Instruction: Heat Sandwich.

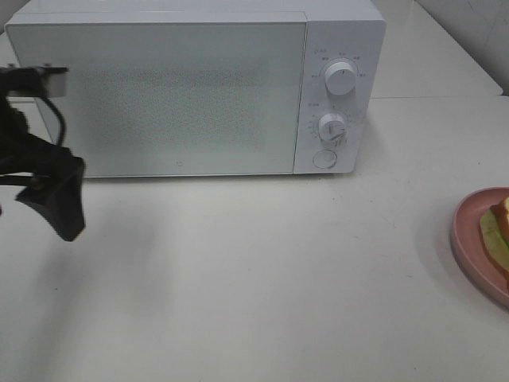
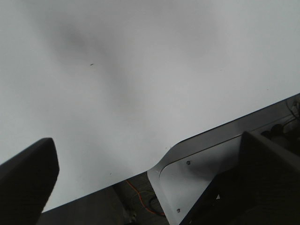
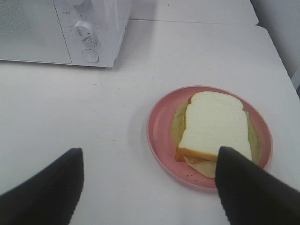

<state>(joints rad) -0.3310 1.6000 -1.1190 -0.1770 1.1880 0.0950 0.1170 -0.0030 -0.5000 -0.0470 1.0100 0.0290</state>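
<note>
The sandwich (image 3: 213, 124), pale bread over a green layer with an orange edge, lies on a round pink plate (image 3: 157, 126) on the white table. In the exterior view only a slice of the sandwich (image 1: 497, 231) and plate (image 1: 468, 239) shows at the right edge. My right gripper (image 3: 150, 197) hangs open above the table, one finger overlapping the plate's near rim, nothing between its fingers. The white microwave (image 1: 159, 87) stands at the back with its door shut. In front of the microwave's left end, my left gripper (image 1: 52, 203) is open and empty above bare table.
The microwave's panel carries two knobs (image 1: 340, 77) (image 1: 332, 127) and a round button (image 1: 324, 159). The left wrist view shows the table's edge with a metal bracket (image 2: 187, 173) and an orange cable (image 2: 140, 197) below it. A wall runs behind the table at the right.
</note>
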